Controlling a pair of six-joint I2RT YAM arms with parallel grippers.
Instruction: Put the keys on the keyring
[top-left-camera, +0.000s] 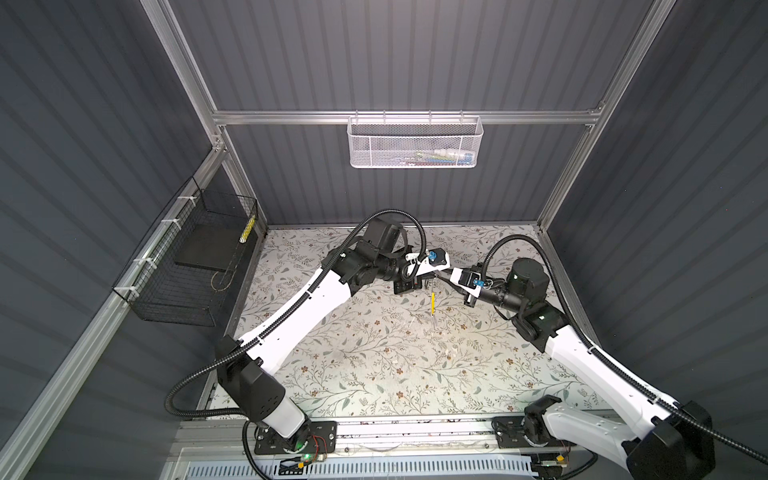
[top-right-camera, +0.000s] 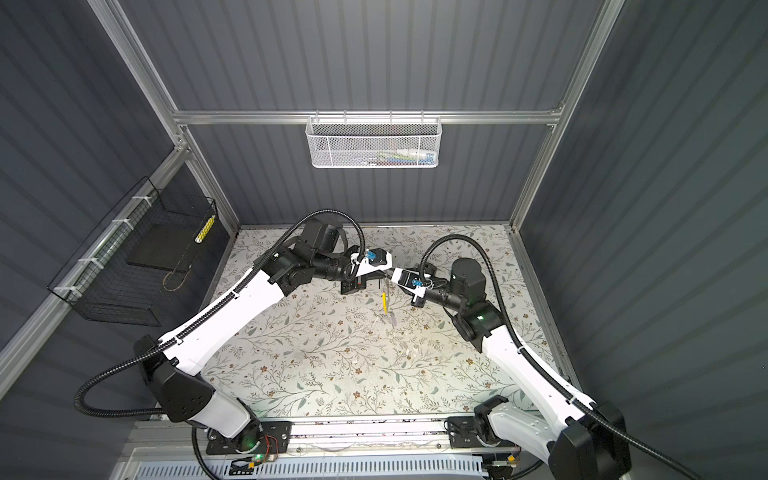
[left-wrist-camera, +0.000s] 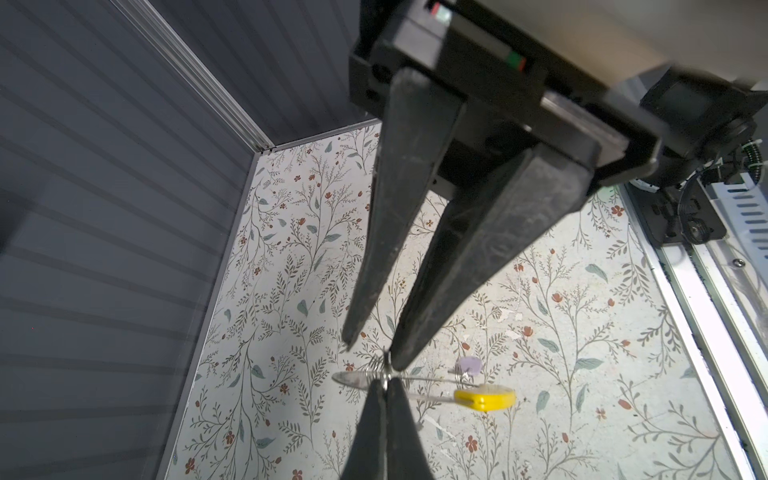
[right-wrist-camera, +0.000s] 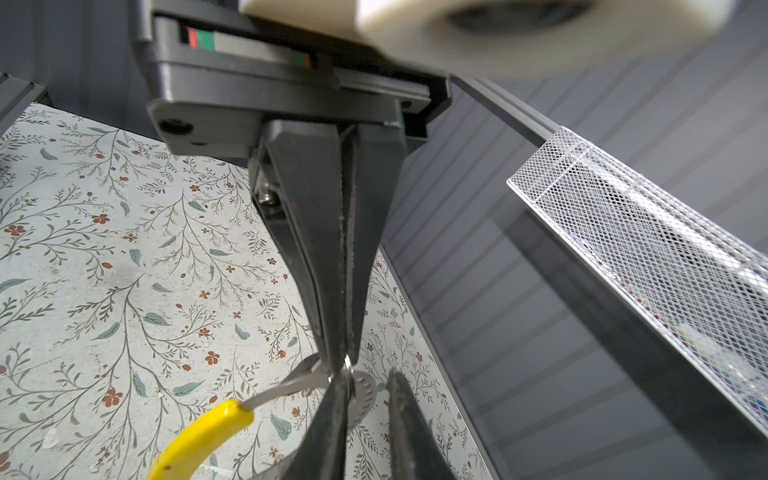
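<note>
Two claws meet in mid-air over the flowered counter (top-left-camera: 374, 365), watched from my remote station. I have the left claw (left-wrist-camera: 384, 388) clenched on the thin grey wire of the keyring (left-wrist-camera: 432, 398), its fingers pressed together with no gap showing. The ring hangs edge-on from that grip, clear of the counter. The yellow tag (left-wrist-camera: 484, 399) dangles from the ring, and in both top views it hangs directly below the two claw tips.

The right claw (left-wrist-camera: 372, 355) points tip to tip at the left one, above the yellow tag. Its fingers stand a little apart astride the wire, and I can see nothing pinched between them. In the right wrist view a small ribbed grey disc (right-wrist-camera: 365, 395) lies between those fingers, much closer to them than to the yellow tag. I cannot tell what it is.

The key with the pale lilac tag (left-wrist-camera: 470, 366) sits just beside the yellow tag, against the wire. I cannot tell whether it is threaded on.
</note>
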